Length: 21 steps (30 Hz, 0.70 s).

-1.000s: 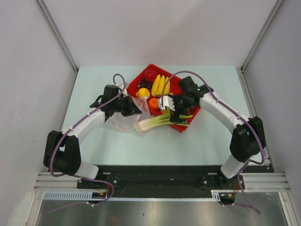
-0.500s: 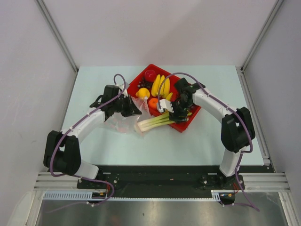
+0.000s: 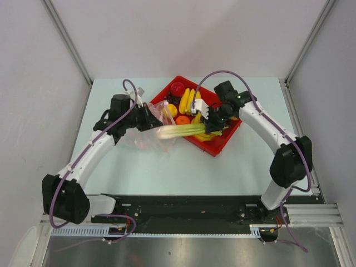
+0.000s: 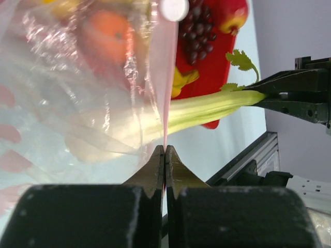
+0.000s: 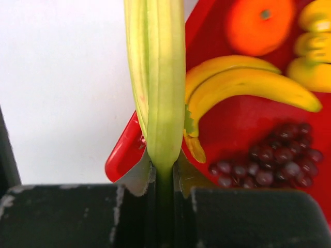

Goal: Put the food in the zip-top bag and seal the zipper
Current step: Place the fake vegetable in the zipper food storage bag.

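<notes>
One stalk, one orange, one lemon, one apple, two clusters of grapes, two bunches of bananas. Left claw pinched together on the pink zipper of the bag, just left of the tray. Right claw, apart a second ago, now clamped on the stalk's green end above the tray's near edge. Stalk lifted off that edge, pale end reaching the bag.
</notes>
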Motion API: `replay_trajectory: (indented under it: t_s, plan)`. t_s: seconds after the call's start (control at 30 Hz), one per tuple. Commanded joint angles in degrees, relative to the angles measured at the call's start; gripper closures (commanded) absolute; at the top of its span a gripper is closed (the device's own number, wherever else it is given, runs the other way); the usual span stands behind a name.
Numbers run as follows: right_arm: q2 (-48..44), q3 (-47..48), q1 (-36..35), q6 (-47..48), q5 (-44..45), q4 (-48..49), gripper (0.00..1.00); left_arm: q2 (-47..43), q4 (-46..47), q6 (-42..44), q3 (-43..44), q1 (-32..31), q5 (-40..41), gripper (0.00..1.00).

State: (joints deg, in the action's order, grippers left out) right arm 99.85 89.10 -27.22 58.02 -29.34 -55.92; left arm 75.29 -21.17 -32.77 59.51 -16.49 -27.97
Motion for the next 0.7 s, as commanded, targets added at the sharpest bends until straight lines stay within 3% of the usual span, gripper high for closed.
replay_trajectory:
  t_s: [0.0,0.2,0.43,0.53,0.67]
  plan:
    - [-6.86,2.92,-0.02,-12.82,-3.35,4.67,1.0,-5.41,-0.8,1.4,3.51,0.67,0.81,1.0]
    - [-9.76,2.22,-0.9,-18.91,-4.5,7.76,1.0,-6.29,-0.55,-1.84,3.25,2.78,-2.79,1.0]
    - [-8.45,2.13,-8.45,-22.85,-4.32,10.91,1.0,-6.21,5.25,-5.8,2.37,1.73,-6.92,1.0]
    - [-7.92,1.96,-12.23,-25.67,-3.44,16.61,1.0,-5.68,8.24,-9.32,1.23,0.94,-9.56,1.0]
    - [-5.82,2.57,-13.3,-36.79,-0.72,23.21,1.0,-6.2,11.15,-12.84,-0.09,0.58,-10.97,1.0]
